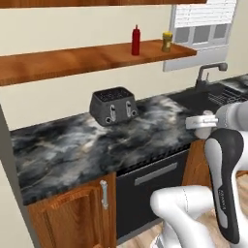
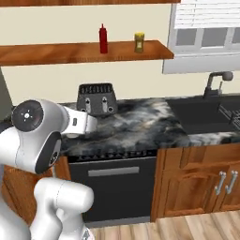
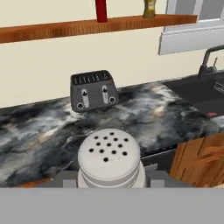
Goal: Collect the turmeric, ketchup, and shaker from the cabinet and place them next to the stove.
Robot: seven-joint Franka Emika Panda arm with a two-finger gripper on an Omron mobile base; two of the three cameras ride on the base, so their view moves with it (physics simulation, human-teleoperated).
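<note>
Shaker (image 3: pixel 109 159), pale, round-topped, perforated, sits clamped between the fingers.

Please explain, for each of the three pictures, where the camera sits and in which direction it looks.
Left base view: behind the arm's left, facing forward-down at the counter; white arm at lower right.
Right base view: behind its right, same counter; arm at lower left.
Hand view: on the hand, looking along the gripper, which is shut on the shaker.
All share the toaster, ketchup and turmeric on the shelf.
</note>
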